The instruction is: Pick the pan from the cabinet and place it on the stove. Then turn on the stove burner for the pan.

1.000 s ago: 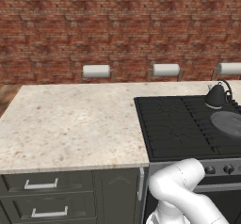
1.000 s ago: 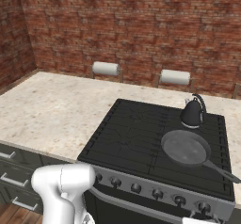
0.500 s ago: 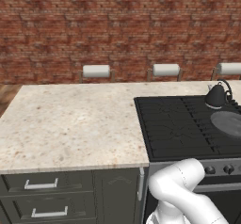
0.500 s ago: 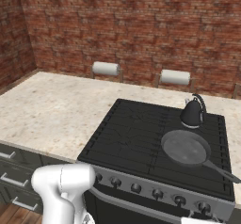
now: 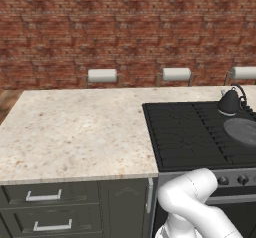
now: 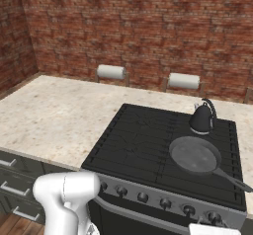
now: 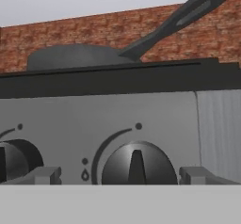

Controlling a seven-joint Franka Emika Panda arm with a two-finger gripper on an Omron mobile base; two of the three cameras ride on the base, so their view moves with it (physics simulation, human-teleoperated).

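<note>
Left base view: pan [image 5: 242, 130] sits on the stove [image 5: 192, 134] at its right side, kettle [image 5: 230, 102] just behind it; speckled counter [image 5: 75, 132] lies to the stove's left, above drawers [image 5: 42, 197].

Right base view: pan [image 6: 194, 154] on the front-right grate, handle pointing to the front right; knob row [image 6: 163, 202] along the steel front.

Hand view: end effector [image 7: 121, 175] spread wide, fingertips [image 7: 44, 174] flanking a round knob [image 7: 136, 164] without touching it; pan [image 7: 75, 57] sits on the grate above.
</note>
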